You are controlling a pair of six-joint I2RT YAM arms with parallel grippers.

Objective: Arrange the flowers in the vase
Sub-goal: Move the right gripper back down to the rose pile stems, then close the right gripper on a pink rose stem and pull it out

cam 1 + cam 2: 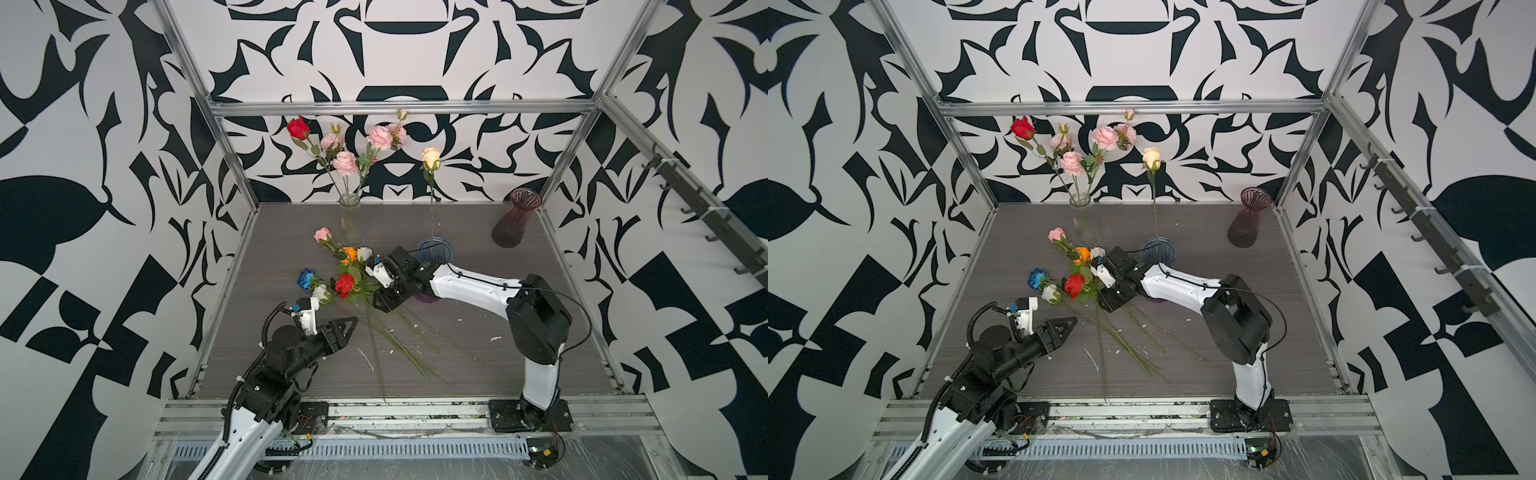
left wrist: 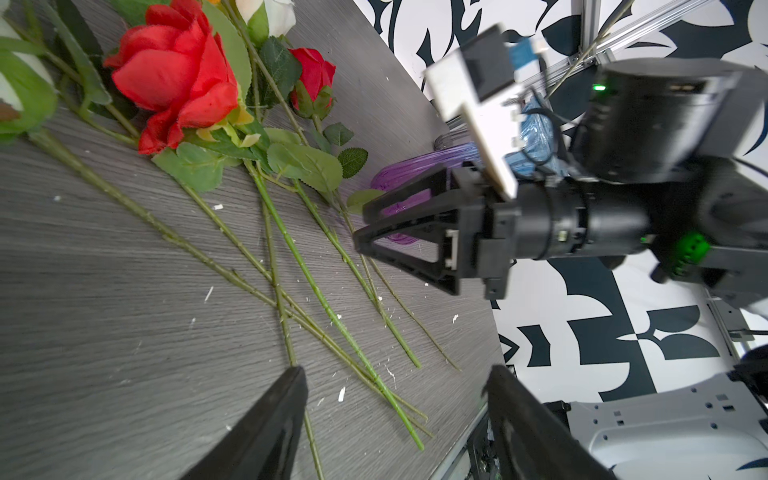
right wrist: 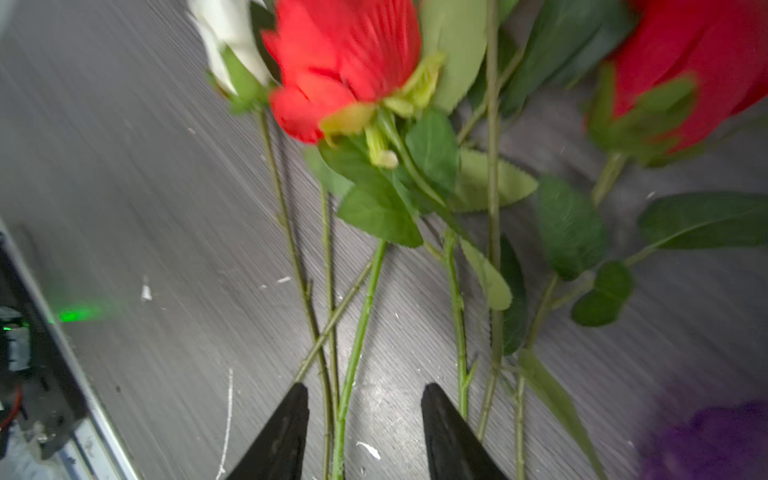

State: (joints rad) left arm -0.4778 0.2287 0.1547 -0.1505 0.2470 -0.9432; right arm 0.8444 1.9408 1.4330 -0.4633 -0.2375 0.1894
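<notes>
Loose flowers (image 1: pixel 344 284) lie in a pile mid-table in both top views: red, white, blue, orange and pink blooms, with long green stems (image 1: pixel 395 336) fanning toward the front. A clear glass vase (image 1: pixel 350 220) at the back holds a red rose and pink blooms. A blue vase (image 1: pixel 434 249) holds a peach rose. My right gripper (image 3: pixel 365 388) is low over the stems, jaws apart. The red rose's stem (image 3: pixel 353 365) and a thinner one run between them, close to one finger. My left gripper (image 2: pixel 397 370) hovers open to the left of the stems, holding nothing.
A dark red vase (image 1: pixel 515 218) stands at the back right corner. A purple vase (image 2: pixel 399 178) lies on its side under the right arm. Metal frame posts and rails edge the table (image 1: pixel 540 332). White flecks dot the wood surface.
</notes>
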